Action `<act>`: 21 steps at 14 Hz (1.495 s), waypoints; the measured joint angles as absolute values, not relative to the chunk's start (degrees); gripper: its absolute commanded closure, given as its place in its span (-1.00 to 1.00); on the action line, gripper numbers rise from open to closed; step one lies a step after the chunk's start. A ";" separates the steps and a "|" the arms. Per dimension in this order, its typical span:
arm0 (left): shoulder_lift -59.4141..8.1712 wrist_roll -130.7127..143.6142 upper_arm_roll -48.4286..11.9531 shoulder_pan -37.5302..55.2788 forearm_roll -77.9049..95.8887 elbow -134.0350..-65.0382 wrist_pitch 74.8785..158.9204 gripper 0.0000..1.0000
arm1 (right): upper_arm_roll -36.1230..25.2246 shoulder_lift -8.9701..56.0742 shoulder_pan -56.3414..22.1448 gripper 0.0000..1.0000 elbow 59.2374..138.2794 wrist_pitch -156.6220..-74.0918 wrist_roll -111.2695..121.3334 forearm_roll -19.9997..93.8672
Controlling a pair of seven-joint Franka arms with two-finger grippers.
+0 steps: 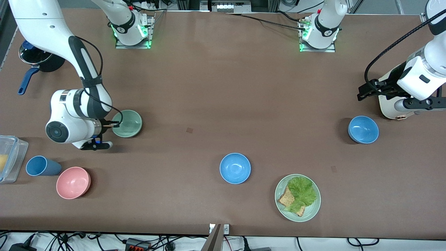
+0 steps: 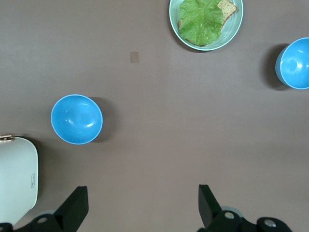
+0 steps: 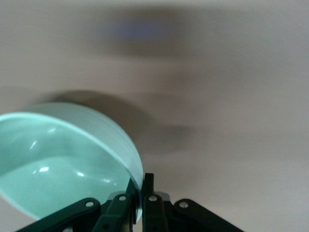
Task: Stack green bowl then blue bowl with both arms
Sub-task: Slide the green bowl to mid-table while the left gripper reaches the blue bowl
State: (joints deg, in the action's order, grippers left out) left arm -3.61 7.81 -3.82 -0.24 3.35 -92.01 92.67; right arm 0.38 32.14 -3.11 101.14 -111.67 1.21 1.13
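Observation:
The pale green bowl (image 1: 127,123) is toward the right arm's end of the table. My right gripper (image 1: 114,124) is shut on its rim. In the right wrist view the bowl's (image 3: 63,159) wall is pinched between the two fingers of that gripper (image 3: 141,186). One blue bowl (image 1: 235,168) sits mid-table, nearer the front camera. A second blue bowl (image 1: 363,129) lies toward the left arm's end. My left gripper (image 1: 363,94) hangs open and empty over the table close to that second bowl. Its wrist view shows the open gripper (image 2: 142,193) and both blue bowls (image 2: 77,119) (image 2: 294,63).
A green plate (image 1: 313,209) with lettuce and toast sits near the front edge. A pink bowl (image 1: 73,182), a blue cup (image 1: 41,166) and a clear box (image 1: 8,157) crowd the right arm's end. A dark pot (image 1: 38,57) stands farther back. A white object (image 1: 388,106) lies under the left arm.

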 measured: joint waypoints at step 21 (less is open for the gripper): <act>-8.03 7.82 -3.78 -1.31 0.05 -91.90 92.95 -1.00 | 8.65 41.23 -37.51 1.00 88.67 -118.07 -38.46 12.13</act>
State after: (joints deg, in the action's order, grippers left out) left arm -8.03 7.82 -3.78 -1.31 0.05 -91.90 92.95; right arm 8.65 41.23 -37.51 88.67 -118.07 -38.46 12.13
